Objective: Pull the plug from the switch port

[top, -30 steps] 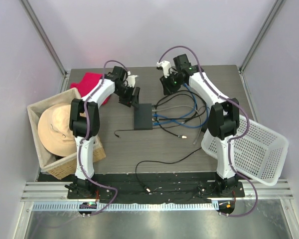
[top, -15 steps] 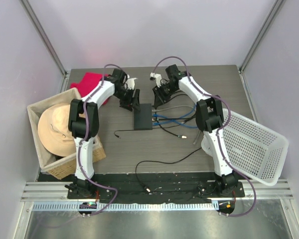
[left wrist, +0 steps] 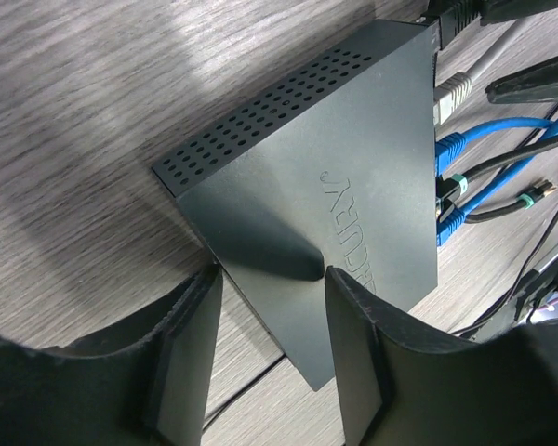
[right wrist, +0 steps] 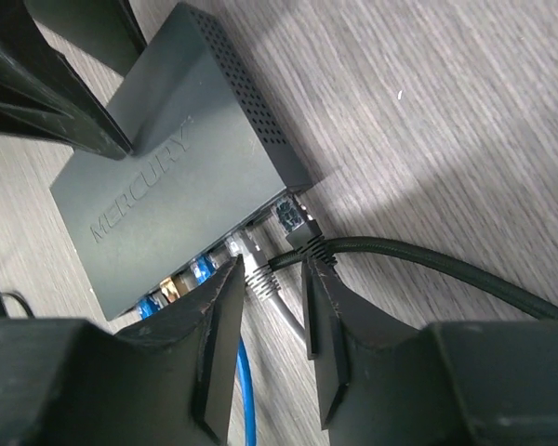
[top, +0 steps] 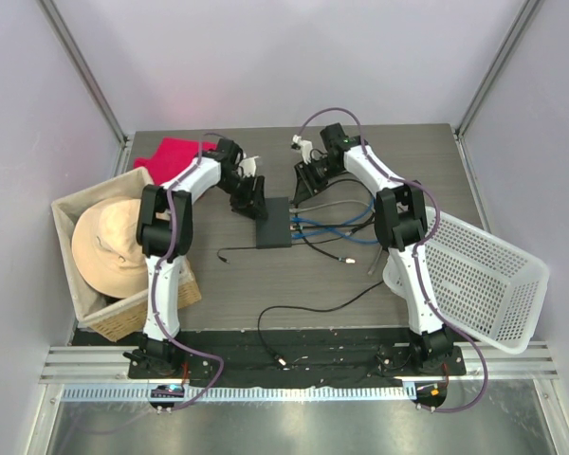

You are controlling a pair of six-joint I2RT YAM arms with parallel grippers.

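Surface: dark wood-grain surface [top: 360,284] between pale walls, with both arms reaching to its middle.
Switch: the switch [top: 273,224] lies flat mid-surface, its socket row turned toward the right arm and cables fanning out from it.
Left jaws: released. Their fingers [left wrist: 191,353] straddle the switch's back edge, opposite the sockets, and no squeeze on the box shows.
Right jaws: released too. Their fingers [right wrist: 219,325] stand astride the grey plug and its cable, with the black plug [right wrist: 295,223] in the end port just beside.
Step in hand: probably bracing the box and lining up on the plug.
Doing it well: the left jaws should pin the switch firmly before any pull. The right jaws should close on the plug body rather than the cable, clear of its neighbour, then draw straight out along the port's line.
Risk: an unbraced switch would likely slide along with the cable.
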